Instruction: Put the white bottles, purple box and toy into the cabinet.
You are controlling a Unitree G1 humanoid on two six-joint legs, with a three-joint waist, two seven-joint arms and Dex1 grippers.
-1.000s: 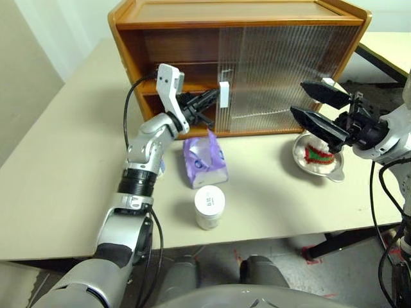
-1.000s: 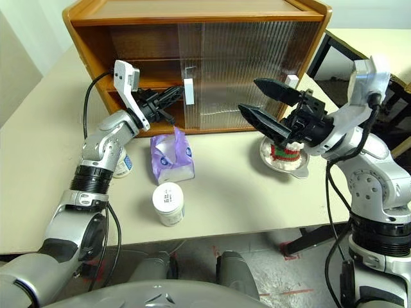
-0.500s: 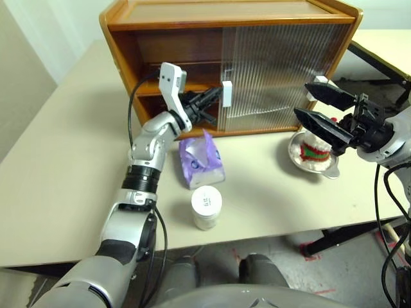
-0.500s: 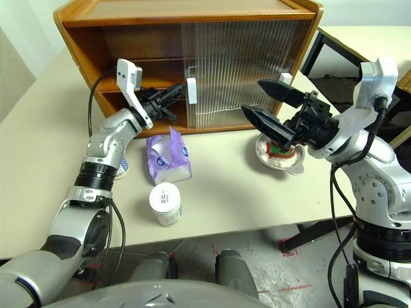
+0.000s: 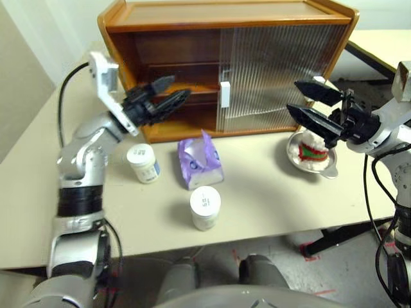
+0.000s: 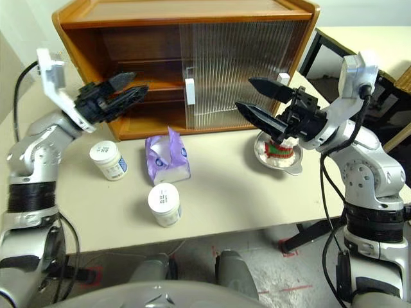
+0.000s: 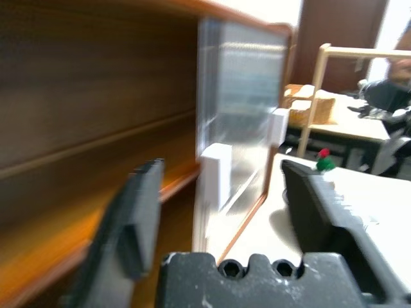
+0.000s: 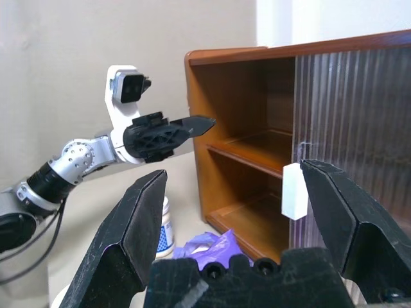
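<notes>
white bottles: two, both standing on the table in front of the cabinet, one left of the purple box, one nearer the table edge
toy: one, sitting in the steel bowl, right of the cabinet
cabinet shelves: both lying bare behind the open left side
left gripper: fingers spread, holding nothing, hovering at the cabinet opening
right gripper: fingers spread, holding nothing, hovering over the bowl

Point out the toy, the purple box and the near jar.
toy (image 5: 314,151), left eye view, red-and-green band.
purple box (image 5: 203,168), left eye view, side of the pack.
near jar (image 5: 205,200), left eye view, cap top.
</notes>
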